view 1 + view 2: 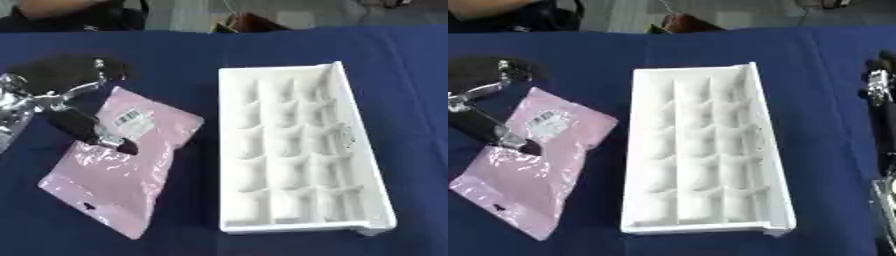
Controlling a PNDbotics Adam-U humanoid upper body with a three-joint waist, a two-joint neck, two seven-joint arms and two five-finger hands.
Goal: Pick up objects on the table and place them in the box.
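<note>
A dark blue cloth covers the surface (175, 55). On it, toward the robot's left, lies a flat pink plastic pouch (122, 170) with a white barcode label (129, 117) near its upper end. Just beside it, in the middle, sits a white ice cube tray (297, 150) with rows of small compartments and a raised rim along its right side. No other box is visible, so the tray is probably the container the task means.

The robot's left hand (83, 125) reaches in from the left and hovers above the upper part of the pouch. One dark finger points straight across the pouch, its tip above the plastic. The fingers look extended rather than curled; nothing is gripped or pinched yet. The right hand (878, 85) appears only at the right edge of the right eye view, well apart from the tray; whether its fingers are open or closed cannot be told.

Risks, as a judgement: the pouch is thin, glossy and flat against the cloth, so the fingers may slide over it instead of getting under an edge. Pushing could shove it away or bunch the cloth. If lifted by one corner it may droop and catch on the tray's rim. The pouch also looks wider than any compartment, so it would likely rest on top and could slip off.
</note>
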